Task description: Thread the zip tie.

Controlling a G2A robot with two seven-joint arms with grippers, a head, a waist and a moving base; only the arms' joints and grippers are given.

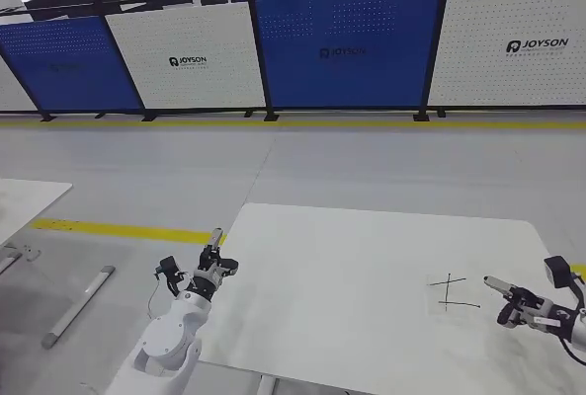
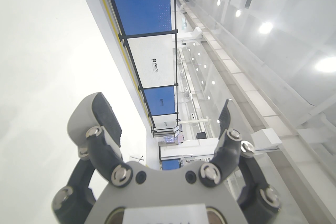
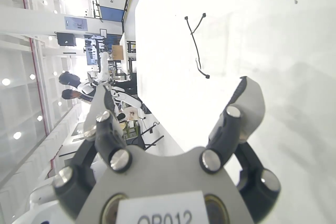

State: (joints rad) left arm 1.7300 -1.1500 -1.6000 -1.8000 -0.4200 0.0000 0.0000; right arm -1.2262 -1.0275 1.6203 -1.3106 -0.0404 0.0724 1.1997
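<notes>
Both grippers hang empty with fingers spread: the left gripper [image 1: 213, 249] at the worktop's left edge, the right gripper [image 1: 497, 286] over its right side, just beside the zip ties [image 1: 452, 293]. These thin black ties lie crossed and flat on the worktop [image 1: 352, 276], none looped, so threading looks not yet begun. Picking one up, bringing tail to head and pushing it through all remain. The worktop is plain white with rounded corners. Beyond it runs a grey floor [image 1: 372, 158] with a yellow line [image 1: 125, 231], then blue and white perforated panels [image 1: 347, 49].
</notes>
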